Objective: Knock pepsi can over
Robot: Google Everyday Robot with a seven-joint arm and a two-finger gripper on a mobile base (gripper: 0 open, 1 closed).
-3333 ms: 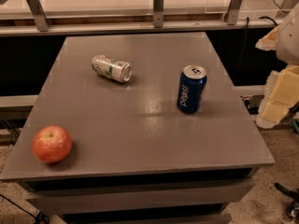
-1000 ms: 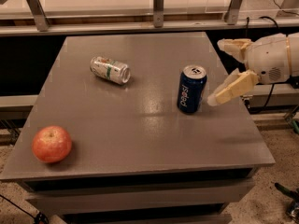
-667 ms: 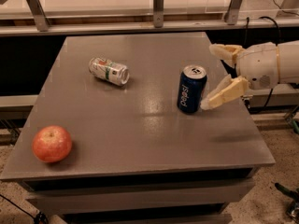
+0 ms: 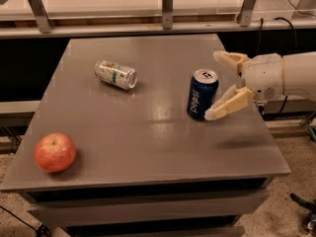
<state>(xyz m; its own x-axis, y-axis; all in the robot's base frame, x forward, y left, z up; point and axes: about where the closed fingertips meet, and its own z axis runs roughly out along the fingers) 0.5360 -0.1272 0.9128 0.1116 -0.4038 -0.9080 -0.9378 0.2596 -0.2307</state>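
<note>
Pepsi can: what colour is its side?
The pepsi can is dark blue with white lettering, in the camera view; the gripper is beside it, image right.

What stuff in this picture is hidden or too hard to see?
- Camera view: the arm behind the open gripper is cut off by the right edge.
- Camera view: whether its lower finger touches the pepsi can is unclear; they overlap.
- Camera view: print on the silver can is too small to read.

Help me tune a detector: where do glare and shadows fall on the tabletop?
Camera view: a soft sheen on the table lies left of the pepsi can; the open gripper, at the can's right, casts a faint shadow nearer the front edge.
</note>
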